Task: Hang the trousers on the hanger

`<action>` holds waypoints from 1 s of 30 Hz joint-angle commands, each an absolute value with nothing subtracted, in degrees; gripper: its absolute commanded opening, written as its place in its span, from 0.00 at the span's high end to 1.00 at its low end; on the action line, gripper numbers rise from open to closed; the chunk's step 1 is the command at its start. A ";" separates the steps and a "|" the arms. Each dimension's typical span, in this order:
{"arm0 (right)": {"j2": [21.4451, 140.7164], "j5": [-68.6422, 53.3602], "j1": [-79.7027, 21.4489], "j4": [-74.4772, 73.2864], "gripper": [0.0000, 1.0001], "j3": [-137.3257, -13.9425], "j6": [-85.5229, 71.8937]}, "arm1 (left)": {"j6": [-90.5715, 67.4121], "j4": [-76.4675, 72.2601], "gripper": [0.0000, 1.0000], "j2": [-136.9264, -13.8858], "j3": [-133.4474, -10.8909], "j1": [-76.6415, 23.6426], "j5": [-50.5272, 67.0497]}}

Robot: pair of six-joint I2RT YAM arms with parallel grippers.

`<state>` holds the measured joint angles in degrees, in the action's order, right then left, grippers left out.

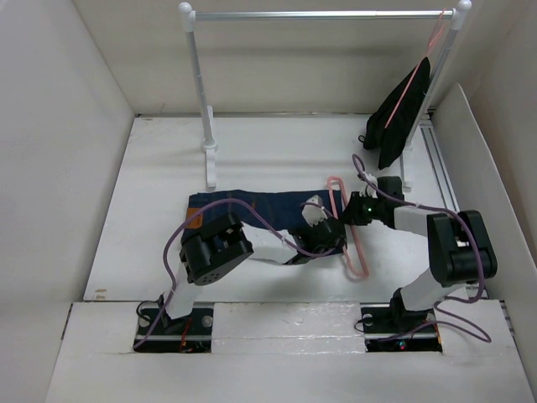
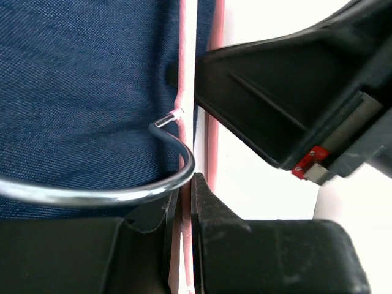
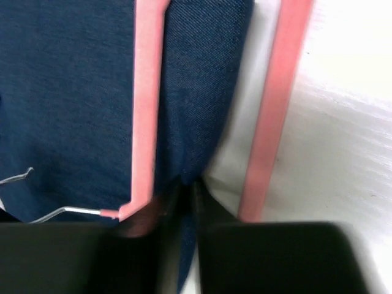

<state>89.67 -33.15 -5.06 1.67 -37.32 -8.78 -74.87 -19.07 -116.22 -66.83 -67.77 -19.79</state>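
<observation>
The dark navy trousers (image 1: 243,206) lie flat across the middle of the table. The pale-pink hanger (image 1: 357,252) lies at their right end, one bar over the denim. My left gripper (image 1: 329,231) is shut on a pink bar of the hanger (image 2: 184,122), just below its metal hook (image 2: 122,193). My right gripper (image 1: 348,214) comes from the right. In its wrist view the jaws (image 3: 185,190) are shut on the edge of the trousers (image 3: 73,92), between the two pink hanger bars (image 3: 147,110).
A white clothes rail (image 1: 319,14) stands at the back, its left post (image 1: 208,143) just behind the trousers. A second pink hanger with black cloth (image 1: 403,109) hangs at the rail's right end. White walls close in both sides.
</observation>
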 commanded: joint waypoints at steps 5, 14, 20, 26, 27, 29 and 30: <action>87.22 -38.41 0.06 5.04 1.00 -34.71 -11.35 | -71.11 -15.73 1.00 -111.55 -62.76 -66.09 -19.07; 75.85 -39.81 11.15 -10.81 1.00 -40.43 -3.52 | -66.89 -11.60 1.00 -104.07 -55.03 -63.64 -20.39; 75.32 -38.41 16.70 -13.09 1.00 -40.08 -2.73 | -64.25 -10.37 1.00 -94.94 -43.96 -58.72 -21.18; 77.86 -35.43 16.70 -10.20 1.00 -38.41 -3.17 | -58.37 -9.23 1.00 -85.96 -39.54 -55.63 -23.37; 78.65 -35.42 16.70 -9.67 1.00 -38.41 -3.16 | -58.36 -8.97 1.00 -85.96 -40.16 -55.63 -23.64; 80.59 -34.72 16.70 -8.70 1.00 -38.32 -2.81 | -55.91 -8.35 1.00 -86.92 -41.65 -55.63 -23.82; 81.99 -33.67 17.22 -8.53 1.00 -38.84 -2.73 | -55.64 -6.09 1.00 -87.36 -42.70 -55.63 -25.30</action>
